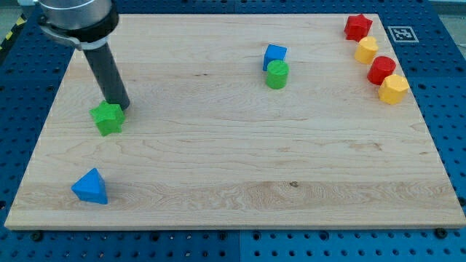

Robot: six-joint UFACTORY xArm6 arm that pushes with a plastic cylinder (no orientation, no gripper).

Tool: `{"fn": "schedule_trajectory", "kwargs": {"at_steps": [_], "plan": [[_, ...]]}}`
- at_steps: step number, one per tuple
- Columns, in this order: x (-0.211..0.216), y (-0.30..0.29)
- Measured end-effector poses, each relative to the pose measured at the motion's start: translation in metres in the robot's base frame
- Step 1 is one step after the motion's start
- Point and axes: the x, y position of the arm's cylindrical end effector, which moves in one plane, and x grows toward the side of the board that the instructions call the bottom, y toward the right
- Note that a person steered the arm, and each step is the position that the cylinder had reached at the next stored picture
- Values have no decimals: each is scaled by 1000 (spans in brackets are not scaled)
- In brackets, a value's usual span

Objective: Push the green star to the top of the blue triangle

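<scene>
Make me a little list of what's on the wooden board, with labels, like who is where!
tip: my tip sits against the green star's upper right edge
green star: at the view's left, above the blue triangle
blue triangle: near the bottom left corner
middle pair: blue cube with green cylinder touching just below it
right-edge row: red star, yellow block, red block, yellow block

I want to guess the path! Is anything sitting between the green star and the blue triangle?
No. In the camera view, only bare wood lies between the green star and the blue triangle. My tip touches the star's upper right side.
</scene>
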Motion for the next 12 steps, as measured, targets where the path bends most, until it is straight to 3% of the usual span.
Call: {"fn": "schedule_trajectory", "kwargs": {"at_steps": [3, 5, 8, 12], "plan": [[12, -23], [39, -9], [44, 40], [75, 27]]}}
